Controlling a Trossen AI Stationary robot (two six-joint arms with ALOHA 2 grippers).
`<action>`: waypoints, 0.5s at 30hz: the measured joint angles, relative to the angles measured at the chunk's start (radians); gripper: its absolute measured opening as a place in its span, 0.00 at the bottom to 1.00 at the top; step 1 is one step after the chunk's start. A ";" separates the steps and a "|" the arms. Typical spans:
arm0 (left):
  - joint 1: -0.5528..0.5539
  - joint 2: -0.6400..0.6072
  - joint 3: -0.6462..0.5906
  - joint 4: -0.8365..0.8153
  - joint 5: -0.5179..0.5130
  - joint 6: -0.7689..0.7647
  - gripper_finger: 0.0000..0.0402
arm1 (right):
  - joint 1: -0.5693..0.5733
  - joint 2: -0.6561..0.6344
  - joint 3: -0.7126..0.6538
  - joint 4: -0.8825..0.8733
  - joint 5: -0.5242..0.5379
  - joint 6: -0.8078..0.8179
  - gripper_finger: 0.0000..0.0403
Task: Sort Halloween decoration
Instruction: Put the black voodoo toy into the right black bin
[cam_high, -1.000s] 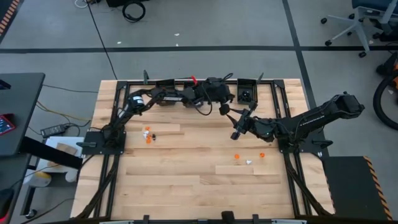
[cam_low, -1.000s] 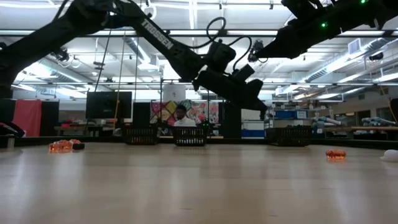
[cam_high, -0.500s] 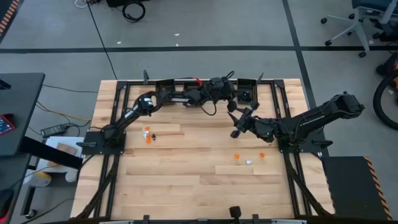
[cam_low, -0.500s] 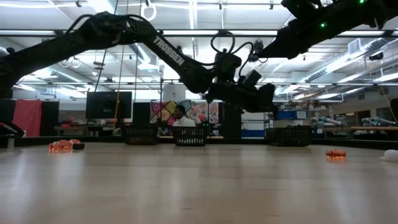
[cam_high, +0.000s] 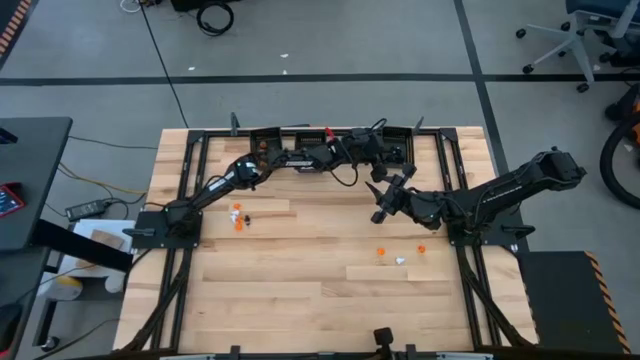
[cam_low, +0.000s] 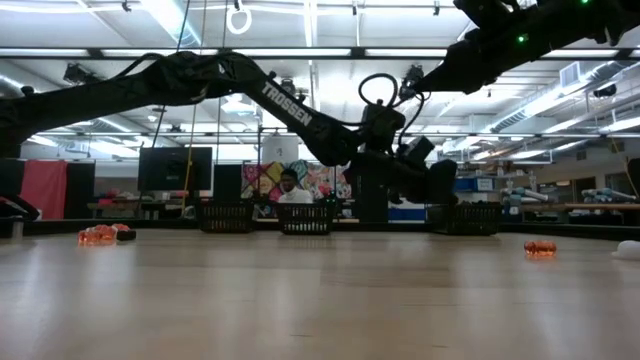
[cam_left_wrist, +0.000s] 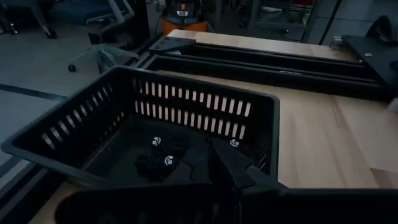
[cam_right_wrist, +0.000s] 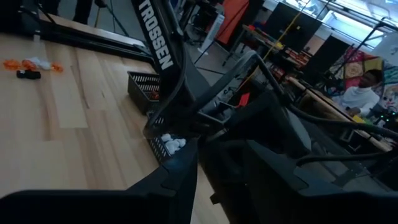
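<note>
The left arm (cam_low: 285, 100) bears the white word "TROSSEN".

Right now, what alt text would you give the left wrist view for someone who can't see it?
The shut left gripper hangs over a black slotted bin at the wooden table's edge. Small black trinkets with white markings lie inside the bin. Floor and a chair base show beyond.

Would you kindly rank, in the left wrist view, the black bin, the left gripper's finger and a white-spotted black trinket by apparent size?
1. black bin
2. left gripper's finger, though nearness to the camera enlarges it
3. white-spotted black trinket
</note>
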 joint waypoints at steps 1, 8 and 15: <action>-0.001 0.000 0.000 0.001 0.000 0.004 0.00 | 0.000 0.000 0.000 0.000 -0.001 0.000 0.34; -0.005 0.000 0.001 0.007 -0.002 0.013 0.00 | 0.000 0.000 0.000 0.000 -0.007 0.003 0.34; -0.006 -0.001 0.001 0.004 -0.023 0.036 0.14 | 0.000 0.000 0.000 -0.001 -0.007 0.004 0.34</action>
